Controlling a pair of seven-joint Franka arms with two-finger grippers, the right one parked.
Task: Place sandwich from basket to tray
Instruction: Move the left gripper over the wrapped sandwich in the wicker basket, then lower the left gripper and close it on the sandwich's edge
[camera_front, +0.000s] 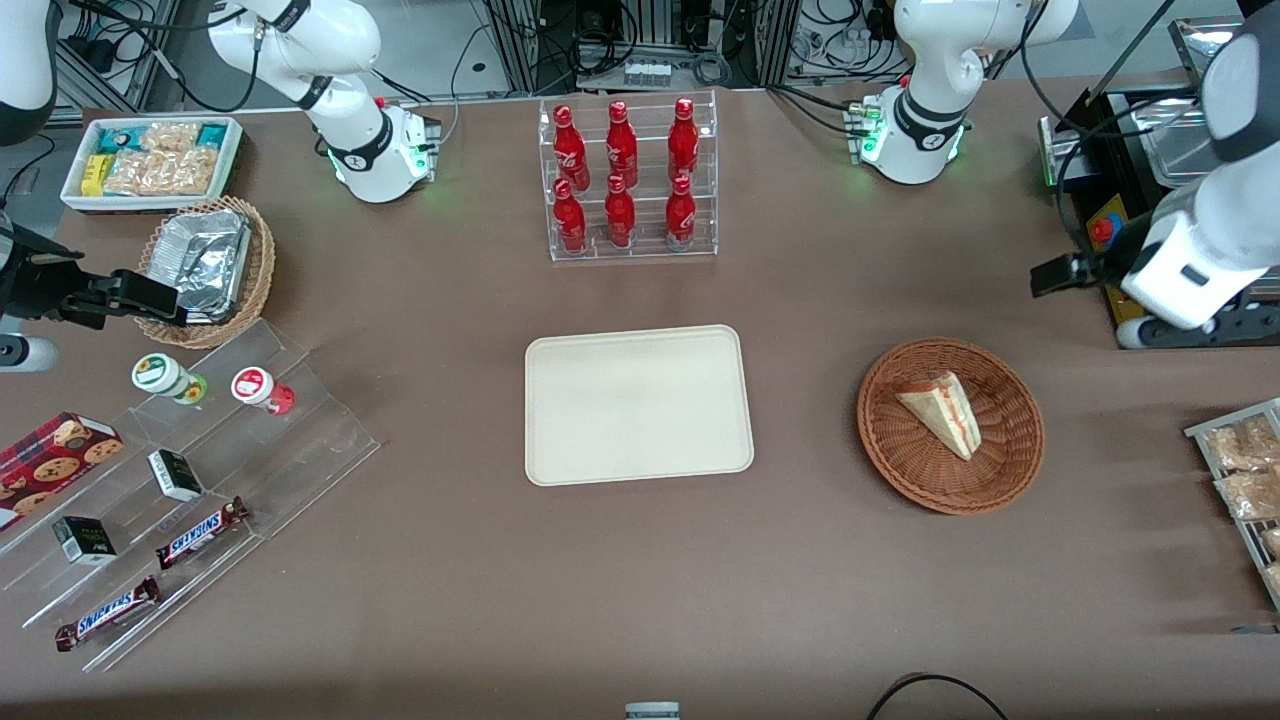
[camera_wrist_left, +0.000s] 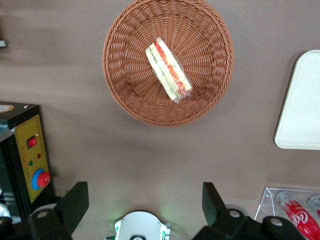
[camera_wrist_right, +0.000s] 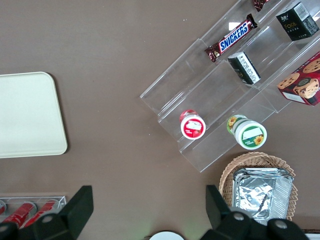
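The sandwich (camera_front: 945, 410), a pale bread wedge with red, pink and green filling, lies in the round reddish-brown wicker basket (camera_front: 900, 470). The cream-beige tray (camera_front: 638, 405) lies flat and bare beside the basket, toward the parked arm's end. My left gripper (camera_front: 1055, 275) hangs high above the table, farther from the front camera than the basket and apart from it. In the left wrist view the gripper (camera_wrist_left: 142, 192) is wide open and empty, with the sandwich (camera_wrist_left: 168, 70), the basket (camera_wrist_left: 125, 95) and a corner of the tray (camera_wrist_left: 302, 100) in sight.
A clear rack of red bottles (camera_front: 625, 180) stands farther from the camera than the tray. A black control box with a red button (camera_front: 1100, 230) is close to the gripper. A wire rack of snack packets (camera_front: 1245, 480) lies at the working arm's end. Acrylic steps with snacks (camera_front: 180, 470) are at the parked arm's end.
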